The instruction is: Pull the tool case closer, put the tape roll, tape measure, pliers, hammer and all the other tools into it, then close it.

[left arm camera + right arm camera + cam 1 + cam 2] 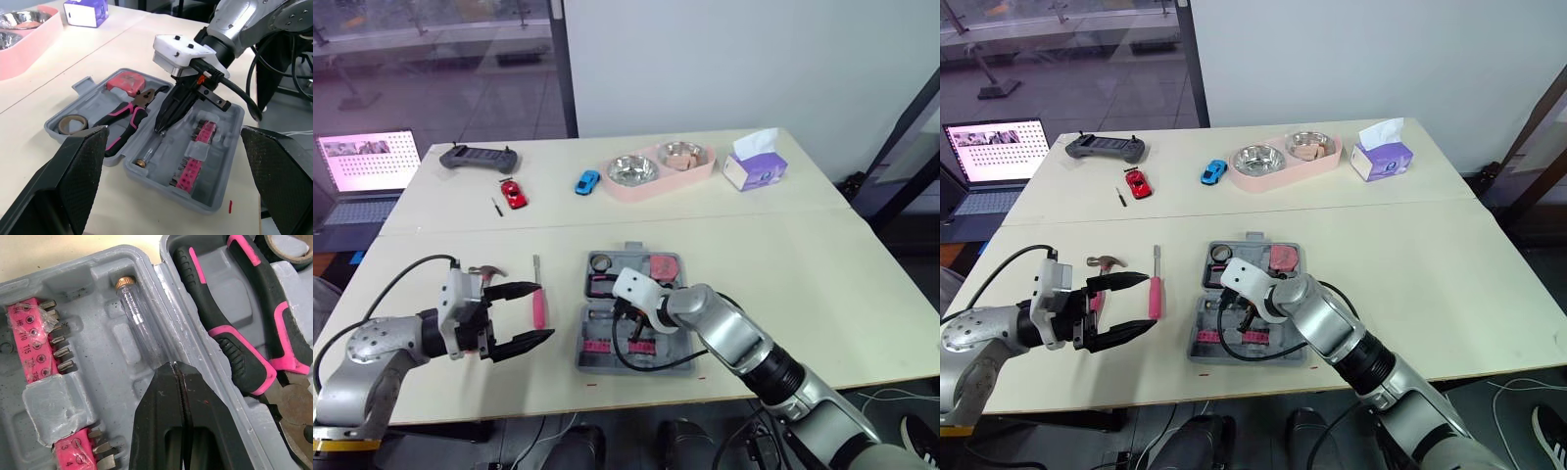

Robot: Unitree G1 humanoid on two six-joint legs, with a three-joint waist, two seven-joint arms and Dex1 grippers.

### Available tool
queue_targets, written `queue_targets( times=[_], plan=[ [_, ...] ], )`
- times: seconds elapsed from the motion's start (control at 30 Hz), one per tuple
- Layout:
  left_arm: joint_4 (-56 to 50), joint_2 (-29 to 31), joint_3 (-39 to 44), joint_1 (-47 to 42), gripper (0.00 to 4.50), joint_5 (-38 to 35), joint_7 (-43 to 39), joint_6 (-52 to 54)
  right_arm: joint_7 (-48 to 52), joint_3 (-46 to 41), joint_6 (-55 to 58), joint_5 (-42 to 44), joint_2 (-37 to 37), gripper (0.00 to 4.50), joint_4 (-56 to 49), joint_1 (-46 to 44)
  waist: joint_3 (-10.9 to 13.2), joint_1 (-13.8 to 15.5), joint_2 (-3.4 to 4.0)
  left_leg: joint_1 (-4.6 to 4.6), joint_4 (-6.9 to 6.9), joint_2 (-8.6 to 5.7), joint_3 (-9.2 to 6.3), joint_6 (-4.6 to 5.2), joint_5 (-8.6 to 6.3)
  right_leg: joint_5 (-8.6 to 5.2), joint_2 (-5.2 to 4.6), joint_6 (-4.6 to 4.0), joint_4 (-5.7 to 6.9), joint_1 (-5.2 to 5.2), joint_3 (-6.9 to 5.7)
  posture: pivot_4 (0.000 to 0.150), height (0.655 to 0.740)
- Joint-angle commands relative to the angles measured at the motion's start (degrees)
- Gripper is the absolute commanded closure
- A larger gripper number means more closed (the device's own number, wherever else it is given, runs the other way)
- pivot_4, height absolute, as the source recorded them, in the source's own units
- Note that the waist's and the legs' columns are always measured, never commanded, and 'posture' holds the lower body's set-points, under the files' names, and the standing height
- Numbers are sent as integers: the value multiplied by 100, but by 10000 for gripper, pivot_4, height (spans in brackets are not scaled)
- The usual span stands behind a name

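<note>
The grey tool case (646, 368) lies open on the near table. Its deep half holds a tape roll (72, 124), a red tape measure (125, 81) and pink-handled pliers (124, 122). A clear-handled screwdriver (139, 328) and pink bit strips (193, 166) lie in the other half. My right gripper (177, 369) is shut, its tip touching the end of the clear screwdriver. To the left of the case my left gripper (530, 315) stands open well above the table. It is beside a pink screwdriver (538, 304), and a hammer (1107, 262) lies right behind it.
On the far table stand a pink double bowl tray (656, 168), a tissue box (754, 166), a blue toy car (587, 181), a red toy car (513, 192) and a game controller (480, 156). A laptop (367, 166) sits off the table's left.
</note>
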Motion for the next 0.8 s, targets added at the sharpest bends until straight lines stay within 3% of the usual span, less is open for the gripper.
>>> queue_targets(
  times=[0.03,0.2,0.37,0.53,0.63,0.8],
  plan=[
    [-155,102,152,-50,0,-83,-32,-4,-24,122,346,13,32,44619,244,247,-4,-3,-1,1,-1,0,0,0,0,0,0,0,0,1,0,1500,7400],
    [-118,127,154,-48,0,-94,-42,-3,-53,-809,-380,344,277,44619,-434,122,-4,-15,-2,2,-2,1,0,0,0,0,1,0,-1,2,0,1500,7400],
    [-20,283,363,95,0,-136,-107,50,426,-2191,-489,1088,-391,44619,-2103,214,5,-4,4,-11,-2,1,0,0,0,1,1,2,-1,-10,0,1500,7400],
    [508,474,864,431,0,47,-215,-177,964,-3581,-426,1717,-1476,44619,-2910,1301,4,25,0,-9,-7,3,-1,5,-3,-4,-1,5,-15,-1,-2,1500,7400],
    [1111,627,1278,759,0,347,-244,-588,1335,-4713,-821,1909,-2036,35887,-2750,2617,5,23,0,-11,-4,3,6,9,-5,-14,-10,-8,-24,3,0,1500,7400],
    [2085,841,1943,1129,0,596,-208,-1077,1766,-6009,-2133,1873,-2349,10744,-1999,4316,5,62,-1,-6,-2,6,20,17,-10,-19,-11,-6,-34,11,5,1500,7400]
  ],
)
